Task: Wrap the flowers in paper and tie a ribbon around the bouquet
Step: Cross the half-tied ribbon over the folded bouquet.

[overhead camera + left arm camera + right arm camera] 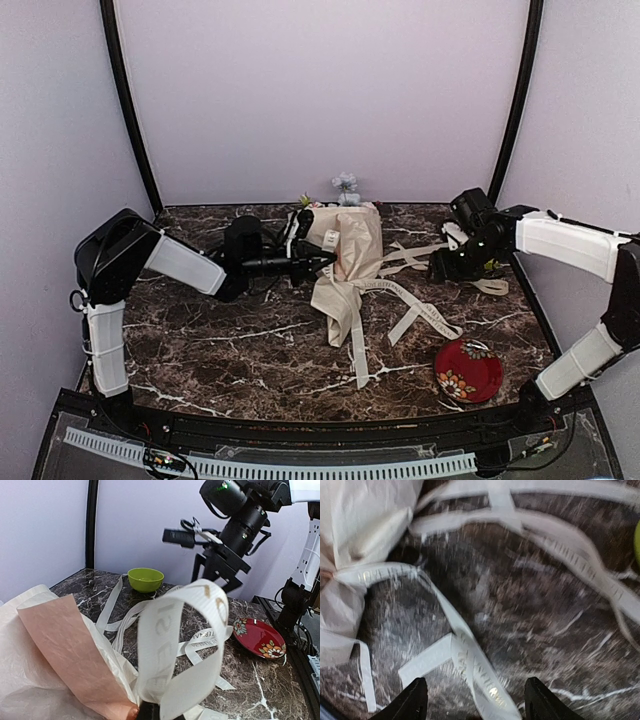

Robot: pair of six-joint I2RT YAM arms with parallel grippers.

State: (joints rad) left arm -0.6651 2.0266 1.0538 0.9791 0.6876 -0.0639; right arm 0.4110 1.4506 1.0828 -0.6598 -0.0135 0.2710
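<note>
Left gripper [322, 262] clenched on a loop of the ribbon [165, 630], whose gold lettering was not readable, beside the bouquet [355, 250] at mid-table. Right gripper [477, 705] stood released over a ribbon tail. The green bowl [145, 578] showed in the left wrist view and, partly hidden, in the top view.

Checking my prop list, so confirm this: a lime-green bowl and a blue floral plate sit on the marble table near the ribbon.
One detail is wrong: the plate is red with a floral pattern, not blue, as the left wrist view shows. The lime-green bowl, the marble table and the ribbon nearby are as stated.
</note>
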